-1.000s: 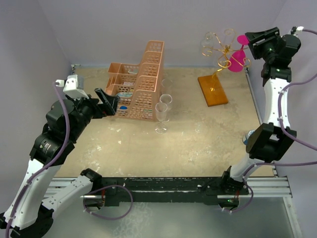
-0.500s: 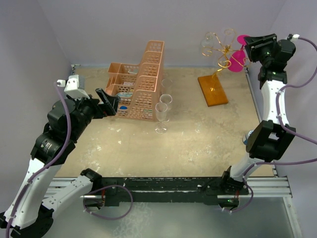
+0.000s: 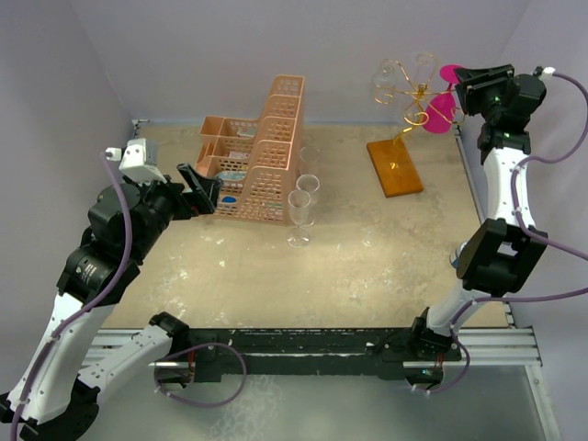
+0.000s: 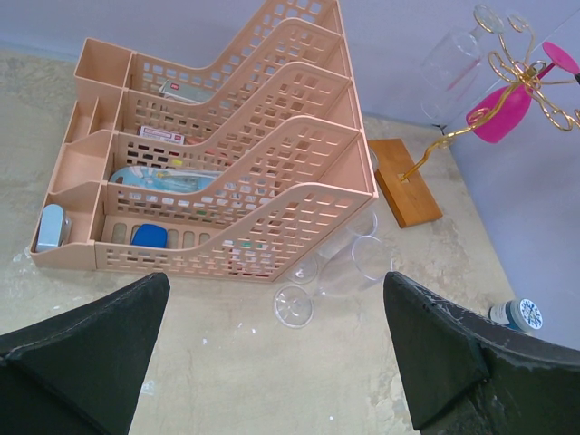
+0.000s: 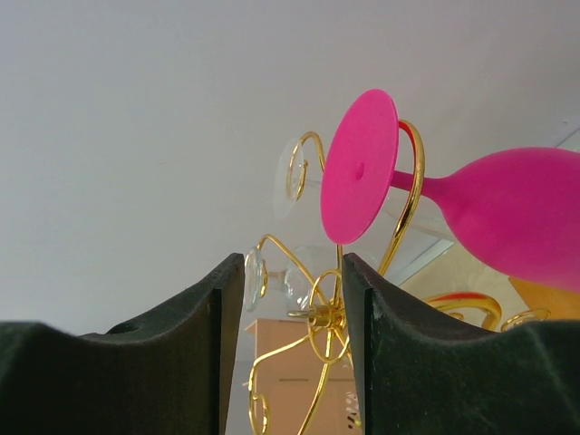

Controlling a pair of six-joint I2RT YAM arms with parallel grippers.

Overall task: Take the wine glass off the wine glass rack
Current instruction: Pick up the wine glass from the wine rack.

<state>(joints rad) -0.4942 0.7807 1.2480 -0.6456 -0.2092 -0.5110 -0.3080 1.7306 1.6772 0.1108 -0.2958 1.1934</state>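
A pink wine glass (image 3: pixel 439 112) hangs upside down from the gold wire wine glass rack (image 3: pixel 411 93) at the far right. The rack stands on an orange base (image 3: pixel 395 167). My right gripper (image 3: pixel 465 77) is high beside the rack, open with a narrow gap. In the right wrist view the glass's round pink foot (image 5: pixel 361 177) stands just beyond the fingertips of that gripper (image 5: pixel 292 272), with gold wire (image 5: pixel 319 317) showing through the gap. Clear glasses (image 3: pixel 384 84) hang on other arms. My left gripper (image 3: pixel 204 188) is wide open and holds nothing.
A peach lattice basket (image 3: pixel 260 152) holding small items stands at the back middle. Three clear glasses (image 3: pixel 299 216) stand on the table just right of it. A small bottle (image 4: pixel 517 314) lies near the right wall. Walls close in behind and beside the rack.
My right gripper has narrowed its jaws and shifted slightly down toward the pink glass's foot. The left arm has not moved.
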